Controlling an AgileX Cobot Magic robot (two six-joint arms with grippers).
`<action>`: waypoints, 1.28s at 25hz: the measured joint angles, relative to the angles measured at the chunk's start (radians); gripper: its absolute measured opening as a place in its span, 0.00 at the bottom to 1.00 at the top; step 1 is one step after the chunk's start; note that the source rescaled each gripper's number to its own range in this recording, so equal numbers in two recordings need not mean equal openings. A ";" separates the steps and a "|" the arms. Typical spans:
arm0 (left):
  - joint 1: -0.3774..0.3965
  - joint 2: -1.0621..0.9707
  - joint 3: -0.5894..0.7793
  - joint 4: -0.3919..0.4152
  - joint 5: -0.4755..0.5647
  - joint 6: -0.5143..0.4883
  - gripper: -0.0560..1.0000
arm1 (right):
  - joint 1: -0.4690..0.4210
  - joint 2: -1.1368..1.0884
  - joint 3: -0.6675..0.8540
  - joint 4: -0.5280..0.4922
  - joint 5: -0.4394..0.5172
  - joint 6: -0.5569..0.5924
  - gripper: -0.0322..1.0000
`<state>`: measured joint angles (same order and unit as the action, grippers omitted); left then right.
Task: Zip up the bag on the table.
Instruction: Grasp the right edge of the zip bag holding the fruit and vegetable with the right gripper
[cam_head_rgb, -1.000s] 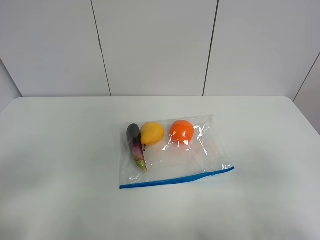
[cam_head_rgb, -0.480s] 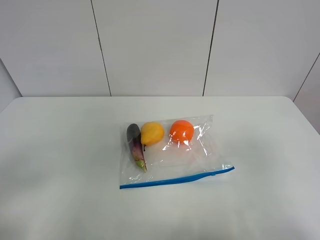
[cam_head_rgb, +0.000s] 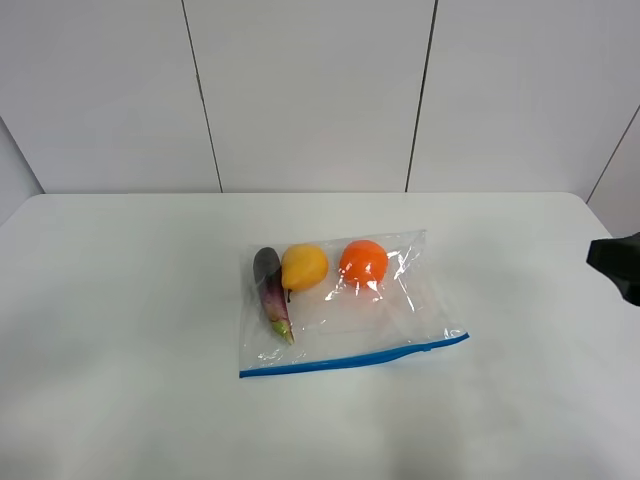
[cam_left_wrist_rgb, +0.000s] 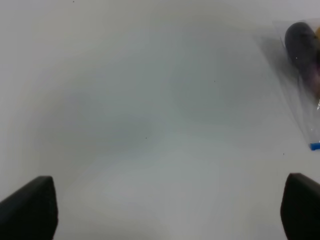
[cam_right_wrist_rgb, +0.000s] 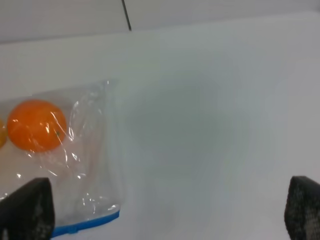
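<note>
The right gripper (cam_right_wrist_rgb: 162, 212) holds its jaws spread wide and empty, and shows as a dark tip at the right edge of the overhead view. The left gripper (cam_left_wrist_rgb: 165, 212) is just as wide and empty, outside that view. Between them the bag (cam_head_rgb: 340, 305) lies flat on the table (cam_head_rgb: 120, 300), with an orange (cam_head_rgb: 363, 262), pear (cam_head_rgb: 303, 267) and eggplant (cam_head_rgb: 271, 293) inside. Its blue zipper strip (cam_head_rgb: 352, 358) runs left to right along the near edge, right end slightly farther back. The right arm looks the nearer one, closest to that right end.
</note>
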<state>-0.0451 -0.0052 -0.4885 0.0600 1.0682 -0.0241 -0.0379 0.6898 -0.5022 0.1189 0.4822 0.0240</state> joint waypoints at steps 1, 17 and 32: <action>0.000 0.000 0.000 0.000 0.000 0.000 1.00 | 0.000 0.039 -0.001 0.010 -0.007 0.000 1.00; 0.000 0.000 0.000 0.000 0.000 0.000 1.00 | 0.000 0.458 -0.099 0.093 -0.053 -0.001 1.00; 0.000 0.000 0.000 0.000 0.000 0.000 1.00 | 0.060 0.888 -0.128 0.319 -0.181 -0.187 1.00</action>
<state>-0.0451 -0.0052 -0.4885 0.0600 1.0682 -0.0241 0.0219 1.5781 -0.6307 0.4380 0.3014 -0.1625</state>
